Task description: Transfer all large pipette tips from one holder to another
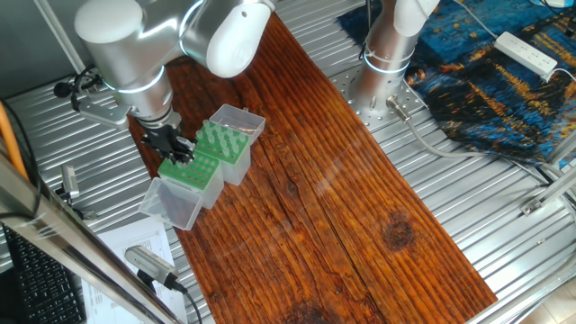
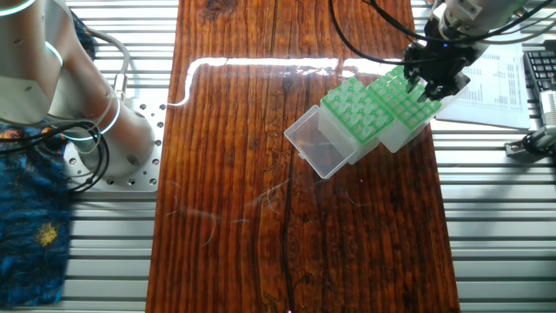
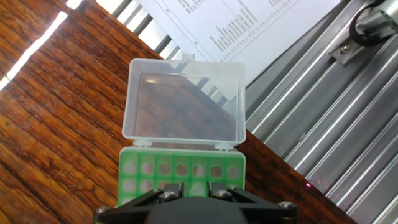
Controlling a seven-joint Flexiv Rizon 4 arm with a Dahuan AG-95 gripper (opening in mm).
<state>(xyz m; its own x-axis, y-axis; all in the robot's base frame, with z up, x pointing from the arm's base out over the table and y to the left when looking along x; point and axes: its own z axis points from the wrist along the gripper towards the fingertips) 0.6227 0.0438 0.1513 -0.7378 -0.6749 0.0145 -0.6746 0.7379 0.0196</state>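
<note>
Our gripper (image 3: pixel 196 190) hangs over one green rack (image 3: pixel 180 174), its opening hidden from us, while pipette tips (image 1: pixel 216 138) stand in the neighbouring rack (image 1: pixel 225 148).

My arm (image 1: pixel 135 45): silver-grey links w/ glossy white joint covers, thin light ring at wrist. Tool (image 1: pixel 173 146) all black, small silver screws on its finger mounts. Black cables near wrist.
</note>
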